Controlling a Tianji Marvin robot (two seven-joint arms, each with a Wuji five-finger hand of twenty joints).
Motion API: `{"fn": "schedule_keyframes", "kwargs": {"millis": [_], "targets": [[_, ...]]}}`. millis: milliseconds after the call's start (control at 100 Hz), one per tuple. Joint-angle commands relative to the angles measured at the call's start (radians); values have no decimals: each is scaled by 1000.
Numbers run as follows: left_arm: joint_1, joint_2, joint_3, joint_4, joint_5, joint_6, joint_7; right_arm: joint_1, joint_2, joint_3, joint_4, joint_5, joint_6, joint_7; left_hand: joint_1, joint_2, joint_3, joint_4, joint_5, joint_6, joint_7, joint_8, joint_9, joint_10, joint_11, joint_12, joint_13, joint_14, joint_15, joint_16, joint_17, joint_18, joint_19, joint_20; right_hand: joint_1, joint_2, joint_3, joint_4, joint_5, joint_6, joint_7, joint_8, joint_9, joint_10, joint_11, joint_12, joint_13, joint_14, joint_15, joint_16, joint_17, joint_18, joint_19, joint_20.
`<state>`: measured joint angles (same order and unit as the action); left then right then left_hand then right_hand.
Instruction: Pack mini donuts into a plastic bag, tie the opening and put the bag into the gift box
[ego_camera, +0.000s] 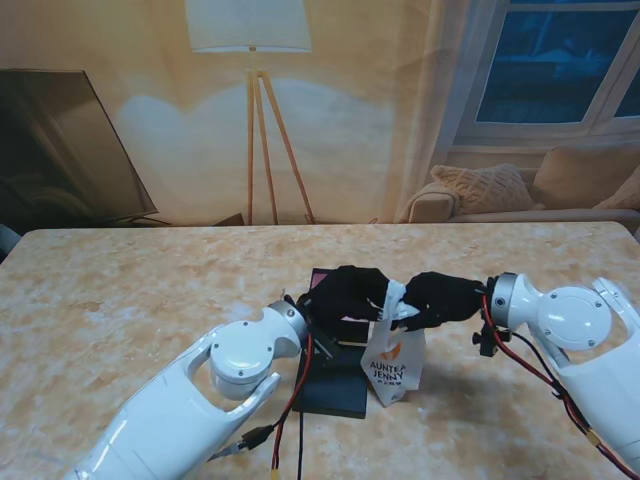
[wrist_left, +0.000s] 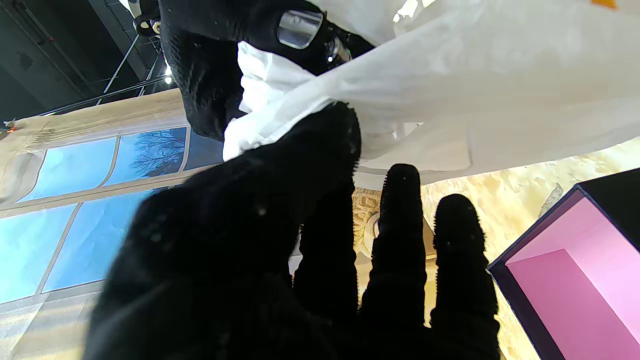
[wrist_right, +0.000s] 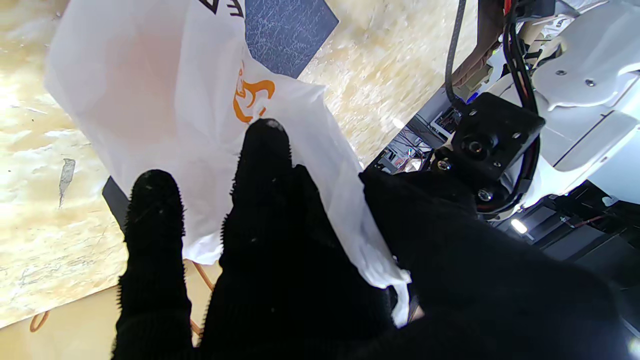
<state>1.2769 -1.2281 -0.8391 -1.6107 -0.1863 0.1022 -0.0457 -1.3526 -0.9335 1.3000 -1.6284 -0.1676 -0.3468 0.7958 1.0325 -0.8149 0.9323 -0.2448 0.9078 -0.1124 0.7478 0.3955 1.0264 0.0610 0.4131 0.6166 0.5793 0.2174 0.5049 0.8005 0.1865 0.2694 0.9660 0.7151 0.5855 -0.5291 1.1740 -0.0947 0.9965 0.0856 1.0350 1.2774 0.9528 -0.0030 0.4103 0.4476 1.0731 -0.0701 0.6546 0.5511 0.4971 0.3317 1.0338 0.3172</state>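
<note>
We read "AUNTEA JENNY" in dark capitals on the white plastic bag (ego_camera: 394, 362), under an orange logo; a smaller line of print beneath it is too fine for us to make out. We count 1 bag, 1 gift box (ego_camera: 335, 375), and 2 black-gloved hands. The bag hangs upright near the middle of the table (ego_camera: 120, 290), its bottom reaching down to the table top beside the box, and its gathered neck is held between our 2 hands. Our left robot hand (ego_camera: 347, 293) is closed on the neck from the left: in the left wrist view the thumb (wrist_left: 320, 145) presses into the bunched white film while the other fingers stand straighter and apart. Our right robot hand (ego_camera: 440, 298) is closed on the same neck from the right; in the right wrist view the film runs between its fingers (wrist_right: 265, 165) and thumb, with a twisted white tail sticking out of the grip. The gift box lies on the table just to the left of the bag, nearer to us than the hands; it is dark outside and, in the left wrist view, pink inside and open. We cannot tell whether it touches the bag. We cannot see through the white film, so we cannot count any mini donuts.
</note>
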Motion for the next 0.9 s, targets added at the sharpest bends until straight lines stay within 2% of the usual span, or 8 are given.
{"fn": "schedule_keyframes", "kwargs": {"millis": [0,280,350,400,470,560,690,890], "targets": [[9,-2,6,-2,5,11,-18,-3,-11,-3,-25,8,-8,18,27,2,-19,-19,-30,114,-96,-57,31,34,-57,20,23,2,20,10,-11,11,-1,9,430,82,192,52,145,-534,308,38,-72,-184,-24,-1,19,1,-18,-24,0,10,14,-14],[11,-5,14,1,65,-7,21,-13,-10,4,-36,-6,-16,13,-11,-12,25,-20,-68,78,-100,-40,-23,-17,-21,16,21,-24,21,21,-19,21,8,38,432,86,179,52,119,-542,268,22,-115,-176,-109,-92,-17,55,-161,-77,-1,29,8,-28],[11,-6,13,1,69,-10,25,-19,-9,7,-40,-10,-20,14,-24,-7,45,-17,-92,80,-122,-44,-58,-8,-2,4,17,-22,20,24,-15,20,11,43,431,93,166,54,97,-551,230,2,-141,-166,-150,-158,-65,110,-258,-122,-8,39,0,-40],[12,-8,13,1,68,-8,30,-20,-8,8,-42,-10,-21,18,-48,8,77,5,-114,90,-163,-52,-110,10,38,-44,14,-5,18,27,1,15,16,49,429,97,161,56,88,-555,214,-9,-154,-163,-167,-192,-91,148,-306,-148,-13,52,0,-42],[19,-13,12,-1,62,2,48,-21,-7,9,-43,-13,-25,18,-82,51,106,80,-152,114,-218,-68,-180,59,65,-134,9,26,23,29,21,16,27,47,428,98,160,56,82,-559,202,-16,-161,-167,-169,-202,-81,162,-308,-152,-7,58,5,-42],[27,-21,7,-4,41,23,66,-20,-8,11,-43,-14,-23,16,-70,69,101,98,-167,135,-240,-76,-195,77,72,-169,23,40,39,32,40,15,40,44,426,101,159,57,70,-558,186,-26,-162,-166,-155,-205,-61,157,-300,-149,-1,56,13,-39],[28,-25,2,-4,5,40,64,-20,-8,14,-45,-7,-13,21,-44,73,89,79,-174,140,-253,-82,-185,78,75,-162,32,40,40,26,57,11,44,36,428,101,160,57,51,-556,178,-29,-161,-166,-148,-213,-30,121,-268,-136,12,54,25,-35],[22,-22,3,3,-6,33,44,-31,-11,20,-53,2,-2,18,-9,83,93,86,-182,145,-277,-91,-190,94,53,-192,62,68,47,38,133,-22,80,16,434,98,161,54,33,-548,177,-25,-159,-167,-137,-227,16,50,-168,-84,28,43,33,-30]]}}
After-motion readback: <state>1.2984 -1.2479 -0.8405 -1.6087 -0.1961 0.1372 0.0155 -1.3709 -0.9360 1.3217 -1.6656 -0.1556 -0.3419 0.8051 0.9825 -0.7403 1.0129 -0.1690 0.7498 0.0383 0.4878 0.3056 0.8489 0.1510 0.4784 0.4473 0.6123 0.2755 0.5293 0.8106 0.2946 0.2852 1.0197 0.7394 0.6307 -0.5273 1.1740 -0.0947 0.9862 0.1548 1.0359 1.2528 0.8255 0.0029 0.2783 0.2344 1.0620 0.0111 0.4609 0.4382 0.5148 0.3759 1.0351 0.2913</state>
